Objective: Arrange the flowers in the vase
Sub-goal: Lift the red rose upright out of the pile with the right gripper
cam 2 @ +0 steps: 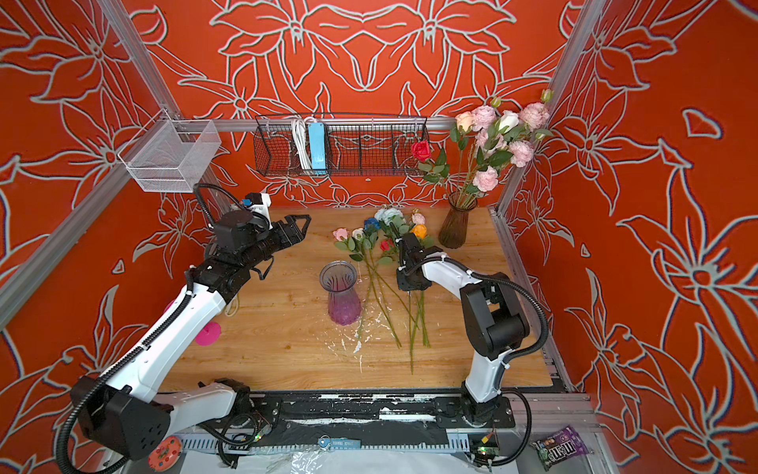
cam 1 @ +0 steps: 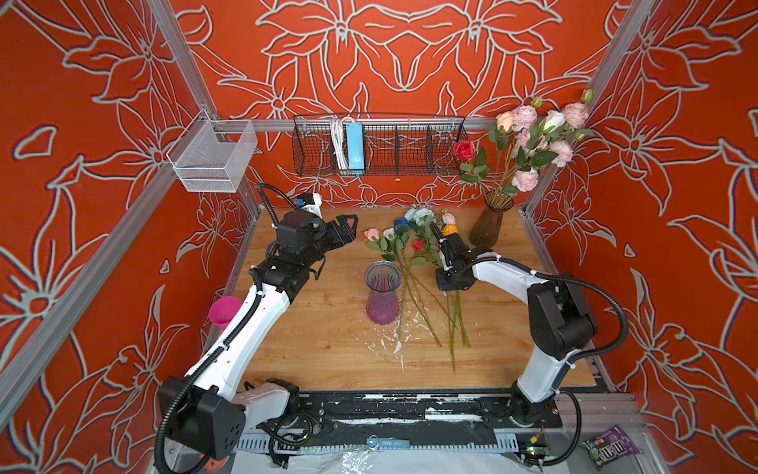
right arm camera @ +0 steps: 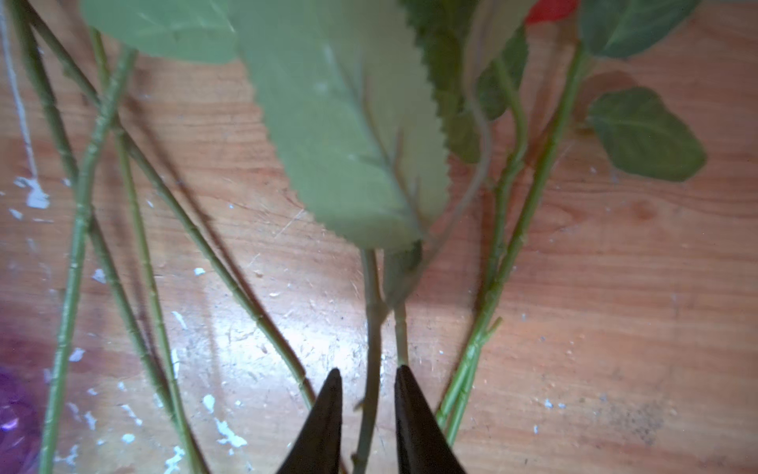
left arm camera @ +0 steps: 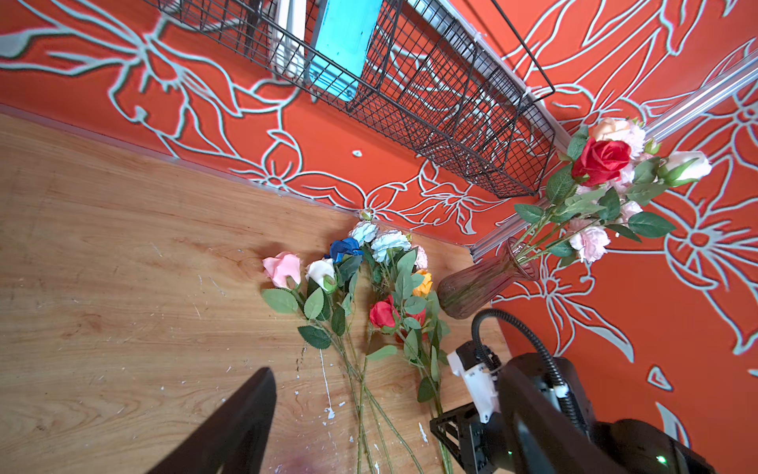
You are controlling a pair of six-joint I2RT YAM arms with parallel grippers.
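Left gripper: jaws wide open, nothing in them, above the desk. Right gripper: jaws narrowed around 1 green stem, slim gaps at the tips, cannot tell if clamped. Loose flowers lie on the desk beside the purple vase, which is empty. Brown vase, back right, holds pink peonies and 1 red rose.

Robot lab cell: aluminium frame, orange flower-print walls, wooden desk, left arm and right arm on a black rail, wire basket, mesh basket.
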